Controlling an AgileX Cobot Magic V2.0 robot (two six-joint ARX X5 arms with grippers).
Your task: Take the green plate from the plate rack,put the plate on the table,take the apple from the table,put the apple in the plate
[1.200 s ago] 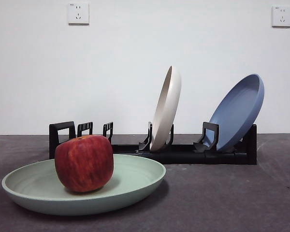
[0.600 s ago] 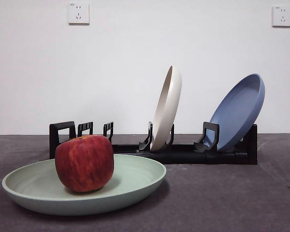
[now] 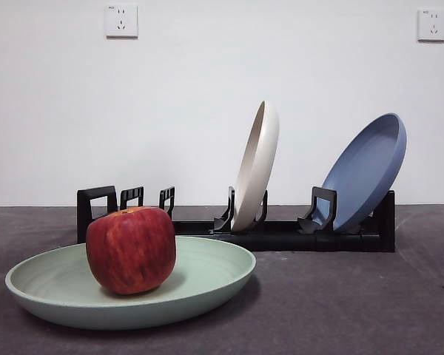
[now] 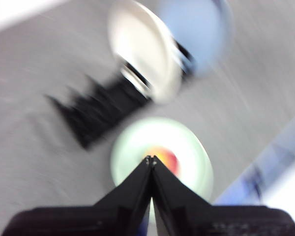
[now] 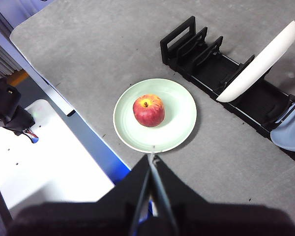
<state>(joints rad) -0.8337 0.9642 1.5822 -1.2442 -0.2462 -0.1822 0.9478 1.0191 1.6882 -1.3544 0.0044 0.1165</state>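
Table: flat dark grey speckled table [image 3: 370,310].
Rack: long black plastic plate rack [image 5: 221,88], far side.
Plate: round pale mint-green plate [image 3: 214,277], flat near the front edge.
Apple: blocky deep red apple [image 3: 130,250], in the plate.
Pincers: left gripper [image 4: 151,158] and right gripper [image 5: 152,156] both pressed together, empty, high above; neither clearly nearer.

Even, soft light; one wrist view badly smeared.

The front view is sharp and evenly lit against a bright white wall, with the green plate [image 3: 207,285] casting a soft dark shadow to its right on the counter [image 3: 340,310] and the apple [image 3: 131,250] shading the plate's inside. The left wrist view is washed out and heavily motion-blurred, the cream-white plate [image 4: 145,56] glaring white. The right wrist view is crisp and clear, its white surface beside the counter overexposed.
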